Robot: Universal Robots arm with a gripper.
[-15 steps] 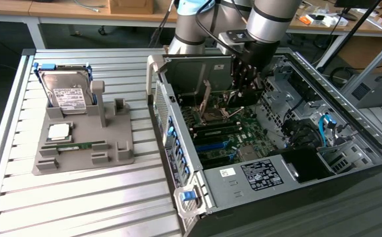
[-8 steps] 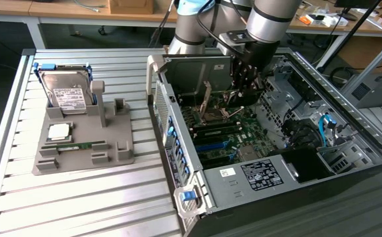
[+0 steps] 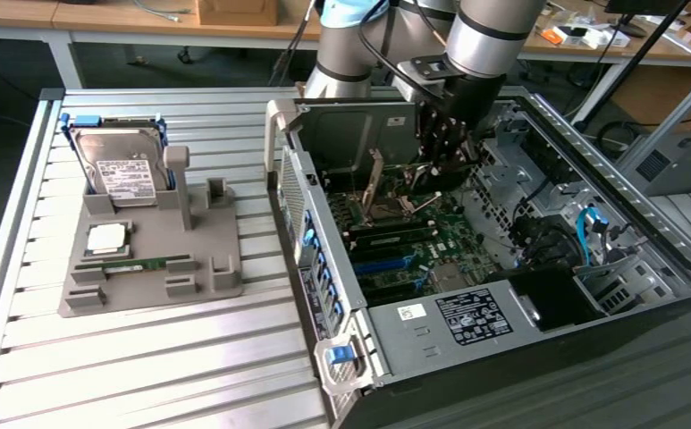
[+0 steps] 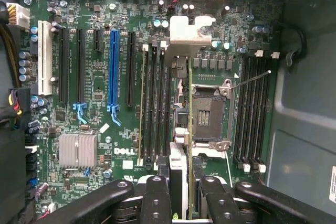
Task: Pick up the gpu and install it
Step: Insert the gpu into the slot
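Note:
My gripper (image 4: pixel 184 195) is shut on the gpu (image 4: pixel 181 161), which I see edge-on as a thin card running away from the fingers (image 4: pixel 157 198). Its pale metal bracket (image 4: pixel 186 30) is at the far end. The card hangs above the green motherboard (image 4: pixel 100 119), over the strip between the memory slots (image 4: pixel 152 103) and the processor socket (image 4: pixel 207 111). The long blue expansion slot (image 4: pixel 113 72) lies off to one side of the card. In the exterior view the gripper (image 3: pixel 441 165) reaches down into the open computer case (image 3: pixel 631 206) near its back wall.
On the exterior view's left, a grey stand (image 3: pixel 155 259) holds a hard drive (image 3: pixel 124 170), a processor chip (image 3: pixel 106 237) and a memory stick (image 3: pixel 130 265). The case walls, drive cage (image 3: pixel 358 134) and cables (image 3: pixel 590 232) crowd the gripper.

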